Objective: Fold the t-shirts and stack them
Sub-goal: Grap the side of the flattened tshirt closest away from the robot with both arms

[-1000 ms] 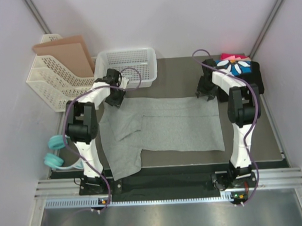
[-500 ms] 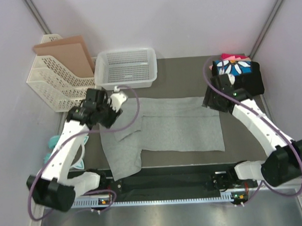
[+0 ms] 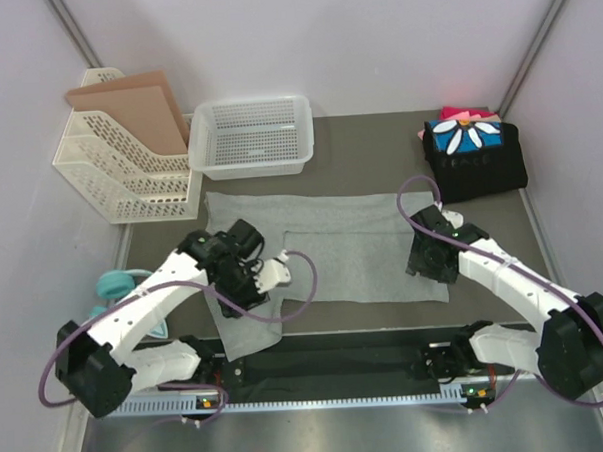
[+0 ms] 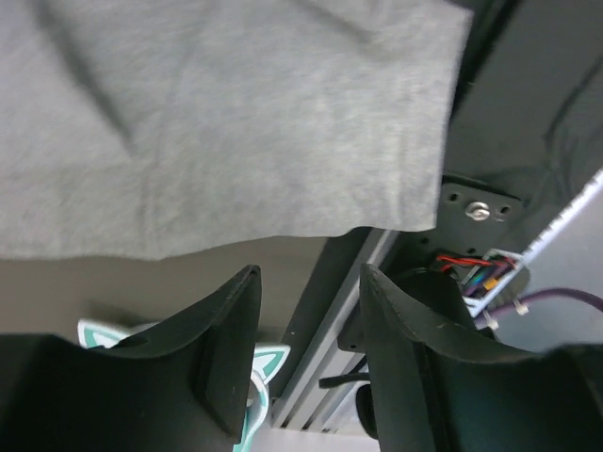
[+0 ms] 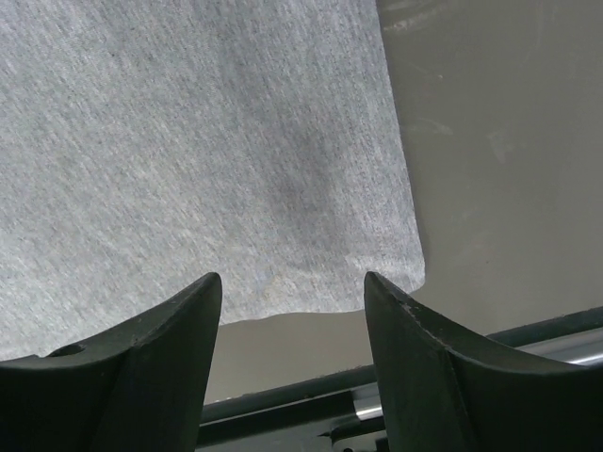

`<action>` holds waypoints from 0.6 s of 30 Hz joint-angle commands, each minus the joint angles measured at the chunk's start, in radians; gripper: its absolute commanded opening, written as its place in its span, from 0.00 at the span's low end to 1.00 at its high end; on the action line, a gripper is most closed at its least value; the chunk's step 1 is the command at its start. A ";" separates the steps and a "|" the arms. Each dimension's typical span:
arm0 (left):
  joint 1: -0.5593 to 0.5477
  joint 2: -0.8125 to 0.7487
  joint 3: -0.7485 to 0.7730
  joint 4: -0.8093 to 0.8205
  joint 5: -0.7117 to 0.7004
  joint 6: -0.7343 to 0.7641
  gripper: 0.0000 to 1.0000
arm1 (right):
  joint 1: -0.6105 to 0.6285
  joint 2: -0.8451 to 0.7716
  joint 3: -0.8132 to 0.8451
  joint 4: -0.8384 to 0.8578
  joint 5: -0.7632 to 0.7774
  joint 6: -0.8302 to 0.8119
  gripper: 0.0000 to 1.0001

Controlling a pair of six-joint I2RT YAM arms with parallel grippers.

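- Both arms have left the upper edge of the grey t-shirt (image 3: 353, 254), where they were a second ago, and have swung down to its lower edge.
- The left gripper (image 3: 246, 286) now hangs over the lower-left flap of the shirt. The right gripper (image 3: 428, 260) is over the lower-right corner.
- In the left wrist view the fingers stand apart with nothing between them. The cloth's edge lies just above their tips in the frame.
- In the right wrist view the jaws are spread wide and empty, and the shirt's corner sits just to the right of the right finger's tip in the picture.
- I read this as the far edge being laid out and released. My guess is that the next step is to pinch the near edge and fold it, which has not begun.
- The shirt lies flat and open across the middle of the table (image 3: 363, 153). Its upper edge is straight, and a narrower flap runs down towards the lower left and reaches the table's front rail.
- It is plain heather-grey with a few soft creases left of centre.
- The folded stack waits at the upper right, well apart. It has a black shirt with a daisy print (image 3: 476, 153) and the pink ones (image 3: 464, 113) behind it.
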 commanded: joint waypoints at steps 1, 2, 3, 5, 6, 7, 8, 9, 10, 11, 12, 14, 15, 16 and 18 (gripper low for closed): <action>-0.186 0.103 0.019 -0.033 0.045 -0.094 0.53 | 0.027 -0.021 0.029 -0.022 0.037 0.068 0.62; -0.225 0.126 0.036 -0.026 0.054 -0.105 0.53 | 0.032 -0.014 0.032 -0.027 0.038 0.075 0.63; -0.245 0.144 0.042 0.009 0.056 -0.115 0.53 | 0.035 -0.009 0.034 -0.028 0.038 0.078 0.63; -0.293 0.184 0.044 0.051 0.042 -0.138 0.54 | 0.041 0.002 0.040 -0.030 0.042 0.087 0.63; -0.308 0.200 0.044 0.069 0.044 -0.146 0.54 | 0.043 0.003 0.043 -0.033 0.043 0.090 0.63; -0.322 0.232 0.045 0.097 0.047 -0.166 0.54 | 0.044 0.005 0.046 -0.034 0.046 0.096 0.63; -0.344 0.249 0.048 0.111 0.056 -0.172 0.55 | 0.044 0.003 0.048 -0.036 0.046 0.099 0.63; -0.350 0.263 0.051 0.120 0.066 -0.177 0.55 | 0.044 0.002 0.048 -0.036 0.048 0.099 0.63; -0.353 0.287 0.050 0.131 0.076 -0.184 0.56 | 0.046 0.002 0.049 -0.038 0.051 0.101 0.63; -0.355 0.298 0.051 0.161 0.091 -0.188 0.57 | 0.044 0.002 0.051 -0.044 0.052 0.102 0.64; -0.355 0.307 0.051 0.172 0.094 -0.195 0.58 | 0.044 0.003 0.052 -0.048 0.055 0.101 0.64; -0.356 0.342 0.051 0.200 0.102 -0.191 0.60 | 0.046 0.011 0.057 -0.059 0.061 0.101 0.64; -0.356 0.352 0.048 0.218 0.076 -0.203 0.61 | 0.046 0.011 0.058 -0.061 0.066 0.102 0.65; -0.356 0.370 0.045 0.232 0.067 -0.206 0.62 | 0.044 0.015 0.060 -0.062 0.068 0.102 0.66; -0.356 0.390 0.056 0.243 0.068 -0.207 0.64 | 0.044 0.023 0.063 -0.073 0.074 0.108 0.69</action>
